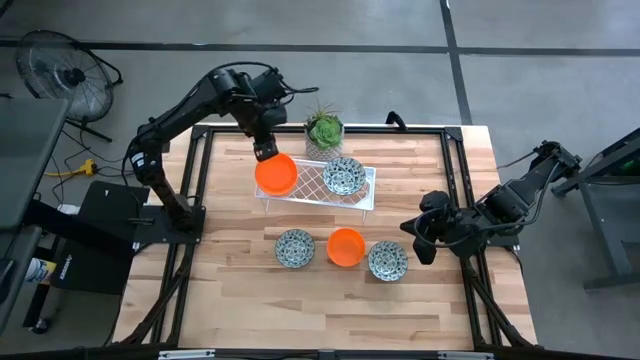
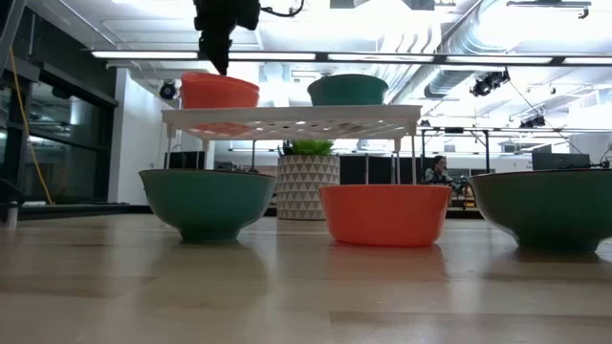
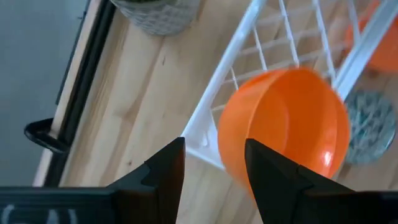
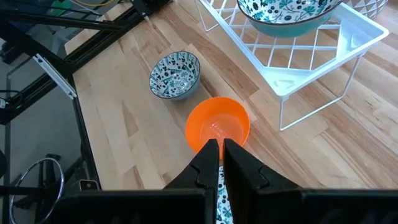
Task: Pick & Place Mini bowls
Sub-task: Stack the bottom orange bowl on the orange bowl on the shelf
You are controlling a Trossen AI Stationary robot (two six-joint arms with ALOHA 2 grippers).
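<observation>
Orange bowl (image 3: 283, 127) blurred, rack-crossed.

The premises were a robotics lab: exposed ceiling ducts (image 2: 478, 38), strip lighting (image 2: 287, 57), concrete floor (image 1: 400, 25), and a framed wooden test table (image 1: 240, 265).

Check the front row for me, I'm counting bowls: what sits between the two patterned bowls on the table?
One orange bowl sits between the patterned bowls, clearest in the high view.
</observation>
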